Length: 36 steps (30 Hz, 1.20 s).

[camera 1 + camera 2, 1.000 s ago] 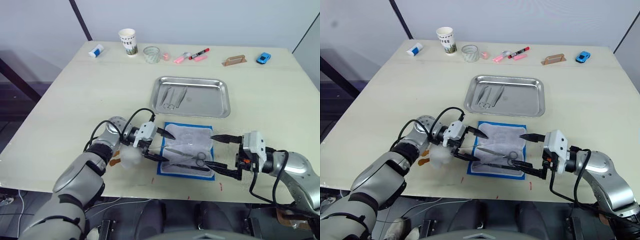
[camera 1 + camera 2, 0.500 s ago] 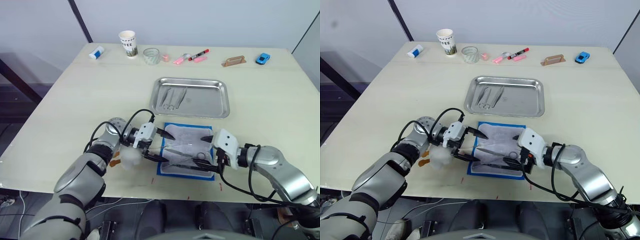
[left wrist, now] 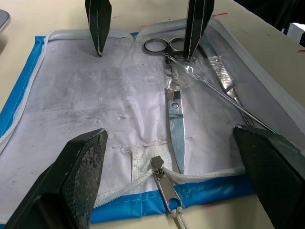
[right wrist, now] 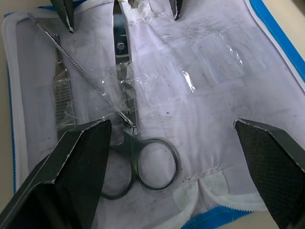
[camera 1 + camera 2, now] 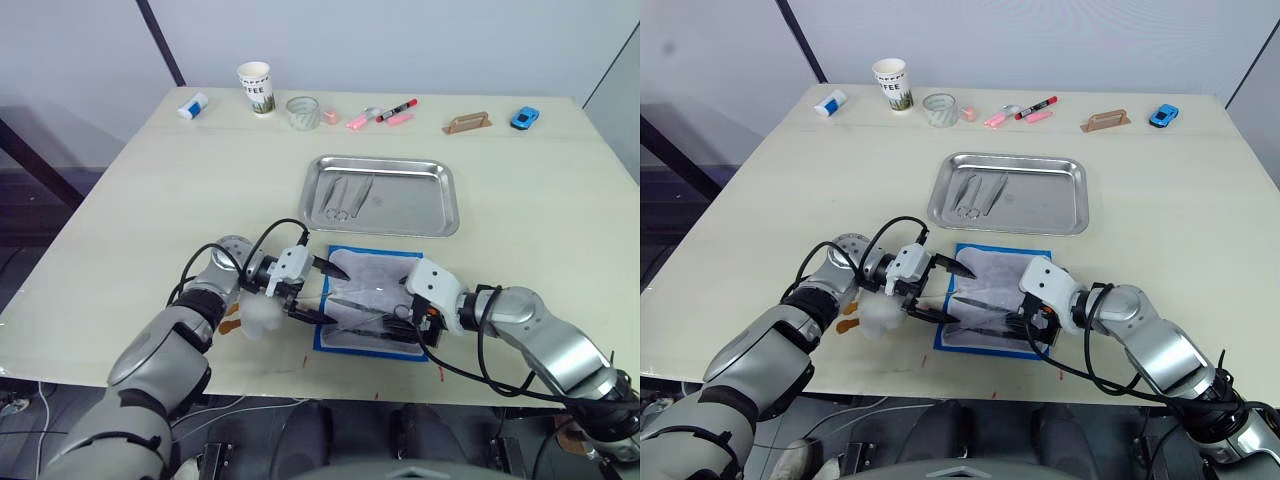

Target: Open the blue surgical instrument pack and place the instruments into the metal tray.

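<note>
The blue surgical instrument pack (image 5: 372, 300) lies open near the table's front edge, pale lining up. On the lining rest the instruments: scissors with ring handles (image 4: 138, 157), a thin wire probe (image 4: 81, 71) and a flat scalpel handle (image 4: 62, 95). More instruments (image 5: 345, 195) lie in the left part of the metal tray (image 5: 440, 200), just behind the pack. My left gripper (image 5: 338, 295) is open at the pack's left edge, either side of the scissor tips (image 3: 176, 152). My right gripper (image 5: 400, 312) is open low over the pack's right side, its fingers (image 4: 62, 181) straddling the ring handles.
Along the table's far edge stand a paper cup (image 5: 254, 82), a glass jar (image 5: 303, 110), pink and red markers (image 5: 385, 112), a wooden piece (image 5: 468, 122), a blue toy car (image 5: 526, 118) and a small tube (image 5: 192, 103). A white crumpled wad (image 5: 262, 318) lies by my left wrist.
My right gripper has moved left from beyond the pack's right edge to over the scissors' ring handles. The left gripper and the pack have stayed put.
</note>
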Each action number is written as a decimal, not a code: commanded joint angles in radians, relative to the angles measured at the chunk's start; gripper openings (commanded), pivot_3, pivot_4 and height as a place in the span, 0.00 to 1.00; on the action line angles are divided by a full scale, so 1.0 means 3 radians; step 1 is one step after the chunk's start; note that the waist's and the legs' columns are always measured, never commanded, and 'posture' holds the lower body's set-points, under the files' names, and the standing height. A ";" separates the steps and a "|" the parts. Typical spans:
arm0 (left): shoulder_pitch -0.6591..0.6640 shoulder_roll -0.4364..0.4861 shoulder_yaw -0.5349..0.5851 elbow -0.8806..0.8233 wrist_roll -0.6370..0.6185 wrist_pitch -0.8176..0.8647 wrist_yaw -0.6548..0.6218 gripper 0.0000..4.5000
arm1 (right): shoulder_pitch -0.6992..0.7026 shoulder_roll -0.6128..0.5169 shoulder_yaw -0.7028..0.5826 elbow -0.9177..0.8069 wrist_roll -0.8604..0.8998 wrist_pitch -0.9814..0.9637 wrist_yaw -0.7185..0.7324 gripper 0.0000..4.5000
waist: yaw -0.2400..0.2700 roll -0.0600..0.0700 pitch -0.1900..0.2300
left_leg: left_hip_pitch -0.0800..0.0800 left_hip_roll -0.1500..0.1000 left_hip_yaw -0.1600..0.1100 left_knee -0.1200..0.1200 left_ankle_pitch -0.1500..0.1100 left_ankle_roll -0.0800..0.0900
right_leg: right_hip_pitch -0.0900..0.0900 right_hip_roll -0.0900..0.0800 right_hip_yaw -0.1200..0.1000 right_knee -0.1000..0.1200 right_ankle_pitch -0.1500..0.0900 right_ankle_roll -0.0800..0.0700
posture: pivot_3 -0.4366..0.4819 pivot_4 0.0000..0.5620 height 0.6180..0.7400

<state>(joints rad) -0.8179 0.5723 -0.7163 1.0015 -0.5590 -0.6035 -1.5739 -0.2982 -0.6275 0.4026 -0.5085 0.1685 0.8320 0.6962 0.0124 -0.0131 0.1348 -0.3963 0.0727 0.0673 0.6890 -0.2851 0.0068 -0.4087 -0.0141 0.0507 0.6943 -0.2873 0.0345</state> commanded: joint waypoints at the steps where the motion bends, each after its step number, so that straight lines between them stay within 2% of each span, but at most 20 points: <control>1: 0.0158 -0.0013 -0.0198 0.0142 0.0200 -0.0034 -0.0135 1.00 | -0.0069 -0.0039 0.0041 -0.0012 -0.0036 0.0003 0.0046 0.86 | 0.0000 0.0000 0.0000 | 0.0000 0.0000 0.0000 0.0000 0.0000 0.0000 | 0.0000 0.0000 0.0000 0.0000 0.0000 0.0000 | 0.48 0.27 0.82; 2: 0.0158 -0.0011 -0.0198 0.0143 0.0203 -0.0034 -0.0135 1.00 | -0.0072 -0.0061 0.0047 0.0002 -0.0033 -0.0019 0.0081 0.83 | 0.0000 0.0000 0.0000 | 0.0000 0.0000 -0.0001 0.0000 0.0000 0.0000 | 0.0000 0.0000 -0.0001 0.0000 0.0000 0.0000 | 0.48 0.27 0.82; 5: 0.0158 -0.0008 -0.0201 0.0141 0.0205 -0.0035 -0.0135 1.00 | -0.0084 -0.0106 0.0060 0.0028 -0.0028 -0.0053 0.0160 0.51 | 0.0001 0.0000 0.0000 | 0.0000 0.0000 0.0000 0.0000 0.0000 0.0000 | 0.0000 0.0000 0.0000 -0.0001 0.0000 0.0000 | 0.48 0.27 0.82; 6: 0.0159 -0.0008 -0.0202 0.0139 0.0204 -0.0035 -0.0135 1.00 | -0.0089 -0.0119 0.0069 0.0034 -0.0032 -0.0059 0.0183 0.45 | 0.0000 -0.0001 -0.0001 | 0.0000 0.0000 0.0000 0.0000 0.0000 0.0000 | 0.0000 0.0000 0.0000 -0.0001 0.0000 0.0000 | 0.48 0.27 0.82; 7: 0.0160 -0.0005 -0.0204 0.0135 0.0203 -0.0035 -0.0135 1.00 | -0.0093 -0.0128 0.0076 0.0037 -0.0038 -0.0068 0.0199 0.32 | 0.0000 -0.0001 -0.0001 | 0.0000 0.0000 0.0000 0.0000 0.0000 0.0000 | 0.0000 0.0000 0.0000 -0.0001 0.0000 0.0000 | 0.48 0.27 0.82; 10: 0.0163 0.0000 -0.0209 0.0125 0.0199 -0.0033 -0.0135 1.00 | -0.0097 -0.0126 0.0071 0.0046 -0.0055 -0.0093 0.0226 0.05 | -0.0001 -0.0001 -0.0001 | 0.0000 0.0000 -0.0001 0.0000 0.0000 0.0000 | 0.0000 0.0000 -0.0001 -0.0001 0.0000 0.0000 | 0.48 0.27 0.82; 36: 0.0156 -0.0018 -0.0188 0.0101 0.0206 -0.0019 -0.0135 1.00 | -0.0349 -0.0292 0.0076 -0.0176 -0.0097 -0.0040 0.0377 0.05 | 0.0000 -0.0002 -0.0002 | -0.0002 0.0000 -0.0001 -0.0001 0.0000 0.0000 | -0.0001 0.0000 -0.0001 -0.0001 0.0000 0.0000 | 0.48 0.27 0.82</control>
<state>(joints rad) -0.8179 0.5718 -0.7158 1.0003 -0.5590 -0.6039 -1.5737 -0.3769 -0.7081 0.4451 -0.5202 0.1473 0.8221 0.8154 0.0125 -0.0138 0.1343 -0.3969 0.0728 0.0671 0.6888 -0.2852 0.0068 -0.4091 -0.0142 0.0504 0.6938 -0.2874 0.0344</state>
